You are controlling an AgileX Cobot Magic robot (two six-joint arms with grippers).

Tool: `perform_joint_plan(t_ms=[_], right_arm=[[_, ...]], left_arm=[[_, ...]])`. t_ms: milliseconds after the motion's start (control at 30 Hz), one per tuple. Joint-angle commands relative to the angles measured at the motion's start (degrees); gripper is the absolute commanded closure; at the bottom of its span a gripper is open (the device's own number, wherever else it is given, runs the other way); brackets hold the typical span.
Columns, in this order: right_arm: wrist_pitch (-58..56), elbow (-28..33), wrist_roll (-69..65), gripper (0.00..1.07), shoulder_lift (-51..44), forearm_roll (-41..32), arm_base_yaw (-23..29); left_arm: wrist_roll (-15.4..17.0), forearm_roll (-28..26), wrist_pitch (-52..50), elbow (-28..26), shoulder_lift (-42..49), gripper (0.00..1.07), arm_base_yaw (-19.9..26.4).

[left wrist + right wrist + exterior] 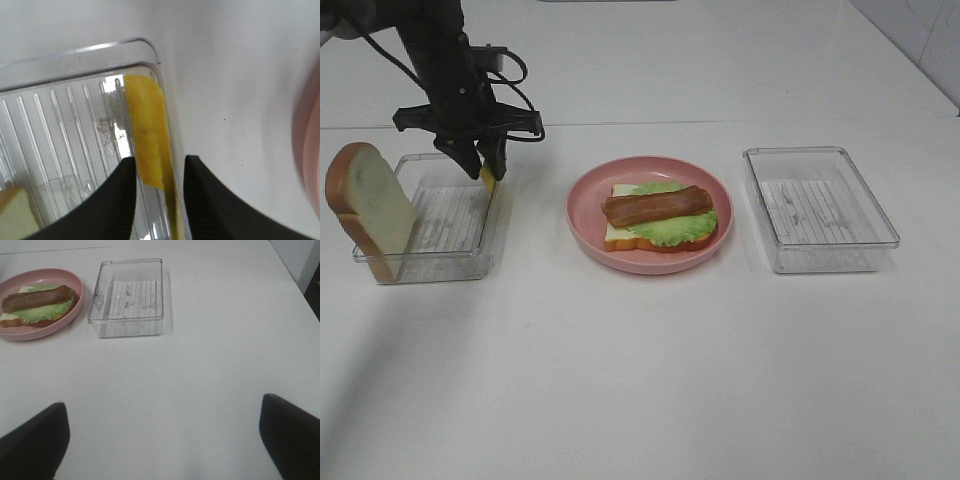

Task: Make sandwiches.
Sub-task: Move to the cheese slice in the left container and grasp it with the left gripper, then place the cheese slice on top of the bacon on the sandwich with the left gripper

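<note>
On the pink plate (pixel 582 232) lies the open sandwich: a white bread slice (pixel 618 238), a green lettuce leaf (pixel 672 229) and a bacon strip (pixel 657 204); the right wrist view shows the bacon (pixel 35 297) too. A thin yellow cheese slice (pixel 150 135) leans on the right wall of the left clear container (pixel 430 265). My left gripper (pixel 160 165) reaches down there, its jaws narrowed to either side of the cheese slice (pixel 487 182) and the wall; contact is unclear. A second bread slice (pixel 365 205) stands in that container's left end. My right gripper (pixel 162 440) hangs open over bare table.
An empty clear container (pixel 820 210) sits right of the plate, also in the right wrist view (pixel 127 295). The plate's rim (pixel 312 150) shows near the left gripper. The white table's back edge runs behind everything.
</note>
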State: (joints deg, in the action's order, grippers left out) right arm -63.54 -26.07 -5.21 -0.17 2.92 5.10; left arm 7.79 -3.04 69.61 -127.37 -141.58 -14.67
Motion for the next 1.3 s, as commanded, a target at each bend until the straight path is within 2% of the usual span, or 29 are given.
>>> perform_joint_plan(t_ms=[33,267,300,367,400,433,467,767,967,1067,1300], right_arm=[[0.5,0.1,0.3,0.11,-1.8,0.2,-0.1],[0.5,0.1,0.3,0.11,-1.8,0.2,-0.1],[0.5,0.1,0.3,0.11,-1.8,0.2,-0.1],[0.5,0.1,0.3,0.11,-1.8,0.2,-0.1],[0.5,0.1,0.3,0.11,-1.8,0.2,-0.1],[0.5,0.1,0.3,0.11,-1.8,0.2,-0.1],[0.5,0.1,0.3,0.11,-1.8,0.2,-0.1],[0.5,0.1,0.3,0.11,-1.8,0.2,-0.1],[0.5,0.1,0.3,0.11,-1.8,0.2,-0.1],[0.5,0.1,0.3,0.11,-1.8,0.2,-0.1],[0.5,0.1,0.3,0.11,-1.8,0.2,-0.1]], left_arm=[[0.3,-1.1,0.4,0.2,0.1,0.75,-0.4],[0.3,-1.1,0.2,0.2,0.1,0.77,-0.4],[0.3,-1.1,0.2,0.2,0.1,0.83,-0.4],[0.3,-1.1,0.2,0.2,0.1,0.87,-0.4],[0.3,-1.0,0.2,0.2,0.1,0.98,-0.4],[0.3,-1.0,0.2,0.2,0.1,0.98,-0.4],[0.1,-1.0,0.2,0.2,0.1,1.07,-0.4],[-0.2,-1.0,0.3,0.2,0.3,1.07,-0.4],[-0.2,-0.9,2.9,-2.8,0.3,1.07,-0.4],[0.3,-0.2,6.0,-6.6,0.4,1.07,-0.4],[1.5,-0.5,6.0,-7.1,3.8,1.07,-0.4]])
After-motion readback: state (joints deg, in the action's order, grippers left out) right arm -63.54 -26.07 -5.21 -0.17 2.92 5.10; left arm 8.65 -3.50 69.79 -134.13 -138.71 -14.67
